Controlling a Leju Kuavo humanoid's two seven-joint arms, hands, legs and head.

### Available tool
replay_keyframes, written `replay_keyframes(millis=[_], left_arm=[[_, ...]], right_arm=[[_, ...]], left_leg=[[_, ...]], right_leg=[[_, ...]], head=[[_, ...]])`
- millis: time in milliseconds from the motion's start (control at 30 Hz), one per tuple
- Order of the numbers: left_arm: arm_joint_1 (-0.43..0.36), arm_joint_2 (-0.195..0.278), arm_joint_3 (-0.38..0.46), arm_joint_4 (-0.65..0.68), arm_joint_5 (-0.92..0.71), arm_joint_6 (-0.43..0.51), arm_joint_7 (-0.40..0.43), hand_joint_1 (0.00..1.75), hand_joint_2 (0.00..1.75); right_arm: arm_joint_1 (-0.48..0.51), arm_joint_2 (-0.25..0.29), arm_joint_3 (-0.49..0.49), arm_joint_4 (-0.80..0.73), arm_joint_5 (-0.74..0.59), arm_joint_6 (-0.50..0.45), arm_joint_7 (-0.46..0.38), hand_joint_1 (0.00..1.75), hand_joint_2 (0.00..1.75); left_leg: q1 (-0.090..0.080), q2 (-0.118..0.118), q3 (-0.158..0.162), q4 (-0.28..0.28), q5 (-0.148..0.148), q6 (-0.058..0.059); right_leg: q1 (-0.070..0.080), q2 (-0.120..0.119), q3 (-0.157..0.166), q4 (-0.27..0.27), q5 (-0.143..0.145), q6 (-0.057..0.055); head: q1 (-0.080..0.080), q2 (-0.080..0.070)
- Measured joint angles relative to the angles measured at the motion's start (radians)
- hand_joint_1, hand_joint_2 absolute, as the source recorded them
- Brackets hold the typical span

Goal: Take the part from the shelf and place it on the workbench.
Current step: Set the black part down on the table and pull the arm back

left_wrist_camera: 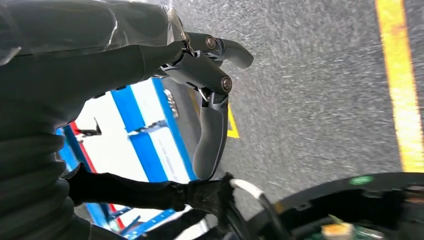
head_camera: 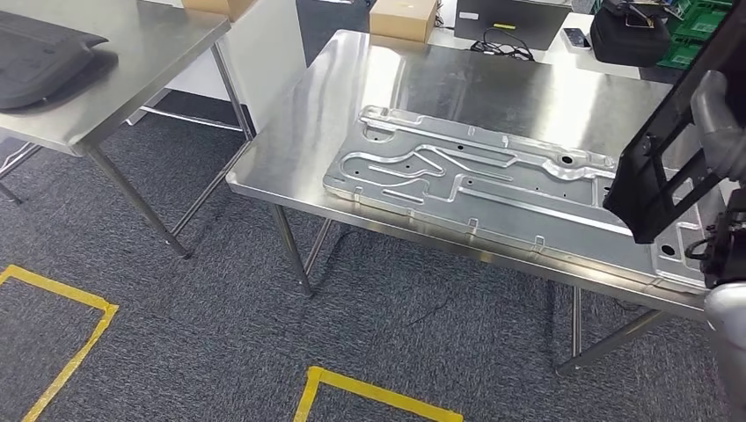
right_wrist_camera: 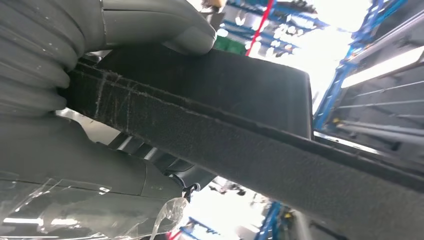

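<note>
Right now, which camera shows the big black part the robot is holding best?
The right wrist view: the black part is seen up close, gripped by the right robot hand. The head view shows it at the right edge over the workbench. The left wrist view shows the left robot hand holding nothing.

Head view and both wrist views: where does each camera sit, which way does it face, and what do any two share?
Head view: high on the body, looking forward and down at the steel workbench bearing a stamped silver metal panel; the right arm carries a black felt-edged part at the right edge.
Left wrist view: behind the left hand, fingers apart, over grey carpet with yellow floor tape.
Right wrist view: behind the right hand, which grips the black part; blue racking beyond.
Shared: head and right wrist views both show the black part.
</note>
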Motion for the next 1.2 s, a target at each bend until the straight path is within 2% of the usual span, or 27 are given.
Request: replay_keyframes(millis=[233,467,633,833,1200], left_arm=[[0.0,0.0,-0.002,0.0,0.003,-0.013,-0.007,0.0,1.75],[0.001,0.0,-0.007,0.0,-0.027,-0.029,-0.005,0.0,1.75],[0.001,0.0,-0.01,0.0,-0.032,-0.023,-0.026,0.0,1.75],[0.004,0.0,-0.01,0.0,-0.028,-0.011,-0.033,0.0,1.75],[0.004,0.001,-0.01,0.0,-0.027,-0.007,-0.035,0.0,1.75]], right_arm=[[-0.071,0.109,0.066,0.108,0.027,-0.002,-0.045,1.75,1.75],[-0.125,0.143,0.094,0.177,0.041,0.036,-0.026,1.75,1.75],[-0.142,0.137,0.103,0.196,0.044,0.063,0.007,1.75,1.75],[-0.172,0.093,0.1,0.198,0.024,0.076,0.064,1.75,1.75],[-0.189,0.044,0.094,0.198,0.017,0.074,0.079,1.75,1.75]], left_leg=[[0.006,0.0,0.001,-0.002,0.001,-0.002],[0.009,0.0,0.001,-0.003,0.002,-0.003],[0.009,0.0,0.001,-0.003,0.002,-0.003],[0.008,0.0,0.001,-0.002,0.002,-0.003],[0.008,0.001,0.002,-0.002,0.002,-0.003]], right_leg=[[0.003,0.0,-0.001,0.0,-0.001,0.001],[0.008,0.0,-0.001,0.001,-0.001,0.0],[0.009,0.0,-0.002,0.001,-0.001,0.0],[0.008,0.0,-0.002,0.001,-0.001,0.0],[0.008,0.0,-0.002,0.001,-0.001,0.0]], head=[[0.0,0.0],[0.0,0.0],[0.0,0.0],[0.0,0.0],[0.0,0.0]])
